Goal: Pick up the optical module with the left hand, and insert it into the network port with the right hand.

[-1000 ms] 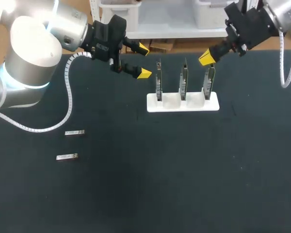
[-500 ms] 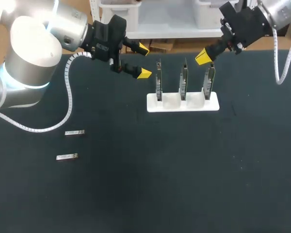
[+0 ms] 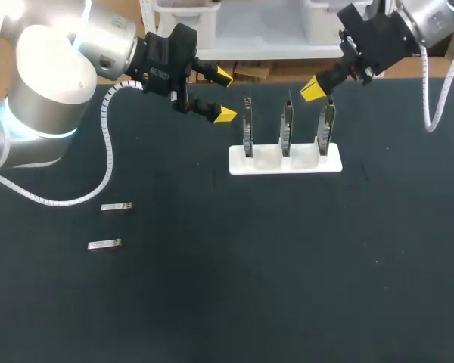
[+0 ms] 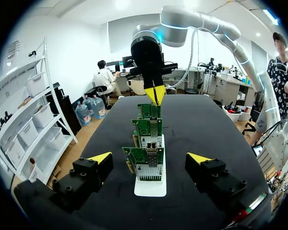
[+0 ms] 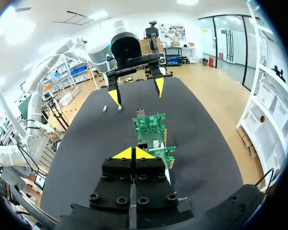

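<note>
Two small silver optical modules (image 3: 116, 206) (image 3: 104, 244) lie flat on the black table at the left, well clear of both grippers. A white stand (image 3: 285, 160) holds three upright green network cards (image 3: 286, 125). My left gripper (image 3: 224, 94) hangs open and empty just left of the stand; in the left wrist view the cards (image 4: 146, 160) stand in a row ahead, between its spread fingers. My right gripper (image 3: 312, 89) is shut and empty above the stand's right card. In the right wrist view the cards (image 5: 151, 127) are just ahead of its closed tips (image 5: 133, 153), and the modules (image 5: 104, 109) lie far beyond.
The black mat (image 3: 234, 280) covers the whole table. A white cable (image 3: 106, 162) loops from my left arm down onto the mat near the modules. My right arm's cable (image 3: 439, 91) hangs at the far right edge.
My right gripper has shifted a little to the left and back, staying shut. The left arm, the modules and the stand have not moved.
</note>
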